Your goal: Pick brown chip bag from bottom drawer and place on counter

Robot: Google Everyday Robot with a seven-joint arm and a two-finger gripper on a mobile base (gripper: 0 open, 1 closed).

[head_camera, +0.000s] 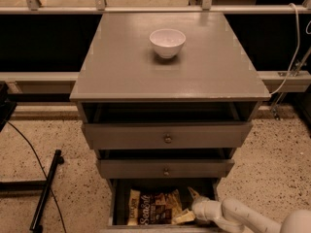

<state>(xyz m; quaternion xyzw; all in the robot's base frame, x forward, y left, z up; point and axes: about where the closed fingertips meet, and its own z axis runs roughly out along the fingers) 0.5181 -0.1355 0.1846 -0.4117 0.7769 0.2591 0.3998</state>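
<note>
The brown chip bag lies flat on the floor of the open bottom drawer, its white lettering facing up. My gripper is down inside the drawer at the bag's right edge. It is open, with one finger behind the edge and the other in front of it. The bag rests on the drawer floor and is not lifted. The counter is the grey cabinet top above, with a white bowl on it.
The white bowl stands at the back centre of the counter. Two shallower knobbed drawers above are partly pulled out and overhang the bottom drawer. A black stand and cable lie on the speckled floor at left. A rail runs behind the cabinet.
</note>
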